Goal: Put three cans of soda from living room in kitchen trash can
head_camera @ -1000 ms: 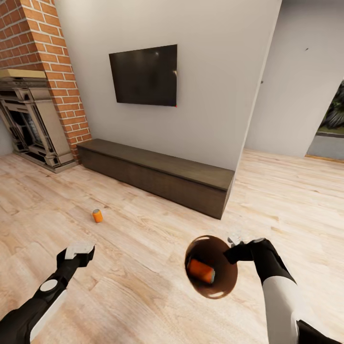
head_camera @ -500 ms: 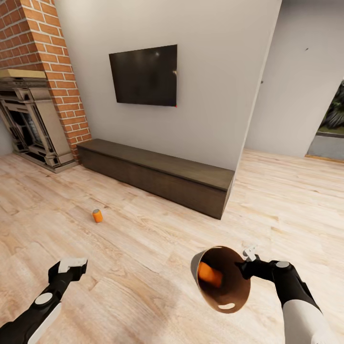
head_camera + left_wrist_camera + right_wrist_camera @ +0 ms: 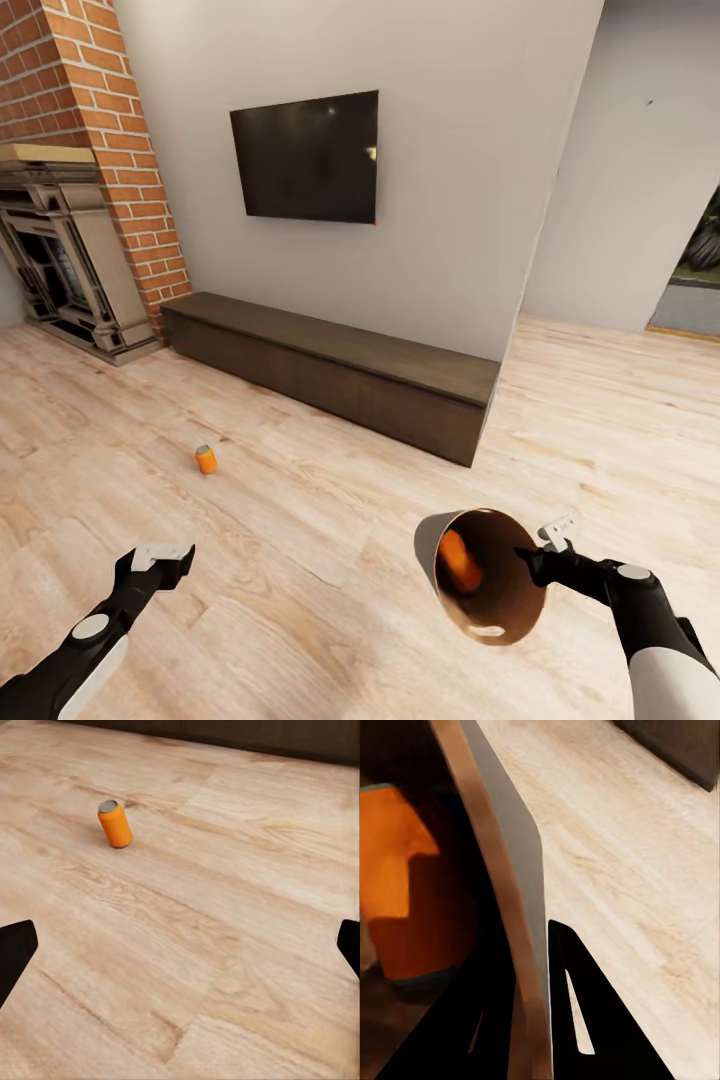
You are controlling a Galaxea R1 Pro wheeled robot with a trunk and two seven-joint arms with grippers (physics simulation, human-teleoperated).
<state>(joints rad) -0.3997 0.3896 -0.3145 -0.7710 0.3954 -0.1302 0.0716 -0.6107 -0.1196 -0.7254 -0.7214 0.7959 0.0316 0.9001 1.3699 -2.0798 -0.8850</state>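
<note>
Head view: in front of the long dark cabinet (image 3: 340, 375), an orange can (image 3: 205, 459) stands upright on pale plank floor, the left gripper (image 3: 160, 557) spread empty near it. The right gripper (image 3: 548, 545) has tipped the tapered, tan-lined bin (image 3: 483, 575) further sideways, jaws clamped on its rim; its orange can (image 3: 458, 561) could roll out.

Even, bright, soft daylight around me; faint shadows on the pale wooden plank floor (image 3: 330, 520); wide-angle bending at edges.
</note>
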